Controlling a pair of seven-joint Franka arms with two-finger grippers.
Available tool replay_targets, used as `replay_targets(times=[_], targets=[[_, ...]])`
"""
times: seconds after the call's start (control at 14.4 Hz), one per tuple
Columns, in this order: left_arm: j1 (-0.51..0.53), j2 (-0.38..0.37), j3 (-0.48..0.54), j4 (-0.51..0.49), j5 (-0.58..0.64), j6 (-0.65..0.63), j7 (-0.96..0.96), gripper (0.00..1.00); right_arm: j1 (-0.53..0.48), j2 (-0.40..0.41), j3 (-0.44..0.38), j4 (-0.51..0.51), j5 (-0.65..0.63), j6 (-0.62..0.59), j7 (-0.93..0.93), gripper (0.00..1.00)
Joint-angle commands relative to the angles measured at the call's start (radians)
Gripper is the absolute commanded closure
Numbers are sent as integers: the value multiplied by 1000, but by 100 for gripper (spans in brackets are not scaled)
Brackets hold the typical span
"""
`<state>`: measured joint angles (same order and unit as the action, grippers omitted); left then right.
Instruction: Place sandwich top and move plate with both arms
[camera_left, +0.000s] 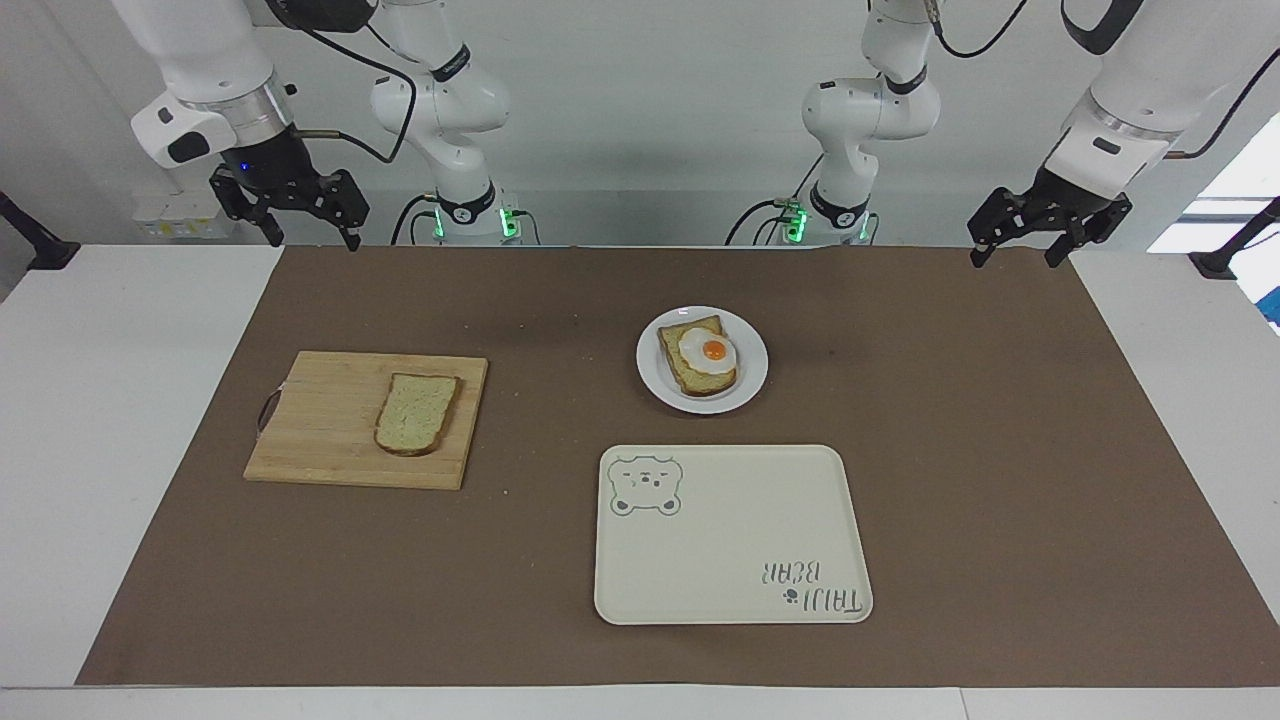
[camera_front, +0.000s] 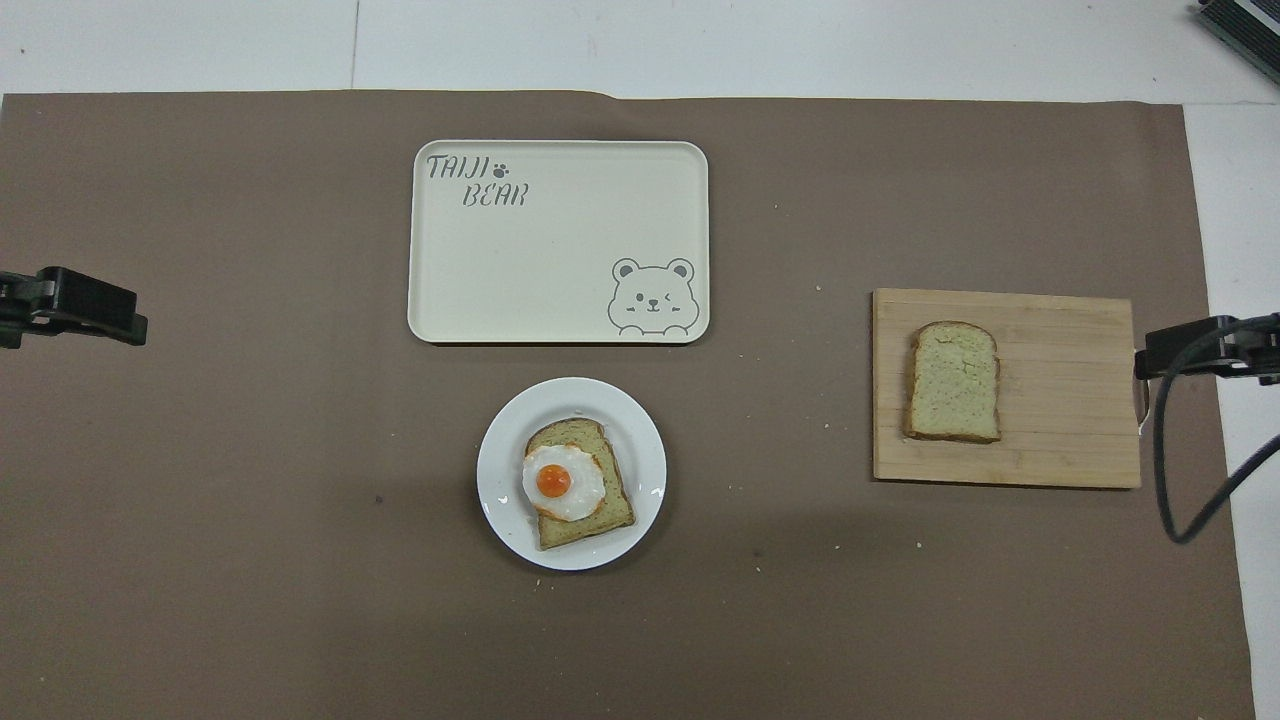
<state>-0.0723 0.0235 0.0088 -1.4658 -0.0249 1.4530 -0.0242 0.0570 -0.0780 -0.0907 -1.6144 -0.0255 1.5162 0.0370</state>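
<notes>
Nothing picked up yet: the first step, fetching the sandwich top, is still to begin.

The sandwich top (camera_left: 417, 414) lies flat on a cutting board (camera_left: 330, 440) toward the right arm's end of the bench; the plate (camera_left: 652, 375), bearing toast and a fried egg (camera_left: 708, 351), sits mid-bench, just nearer the robots than the tray (camera_left: 730, 560). The right gripper (camera_left: 305, 238) and left gripper (camera_left: 1013, 254) hang spread wide and holding nothing over the mat's left and right side edges. Next, I judge, the right gripper must descend over the slice.
</notes>
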Motion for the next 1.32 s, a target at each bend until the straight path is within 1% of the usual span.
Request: replay_targets(times=[0.0,1.25], targets=[[11,-10,-4,-4,-7,-14,-6,0,-9,-23,3,-25,13,9,-19,0],[11,-10,-4,-4,-7,-14,-5,0,1,-23,8,-33,13,41,-17,0]])
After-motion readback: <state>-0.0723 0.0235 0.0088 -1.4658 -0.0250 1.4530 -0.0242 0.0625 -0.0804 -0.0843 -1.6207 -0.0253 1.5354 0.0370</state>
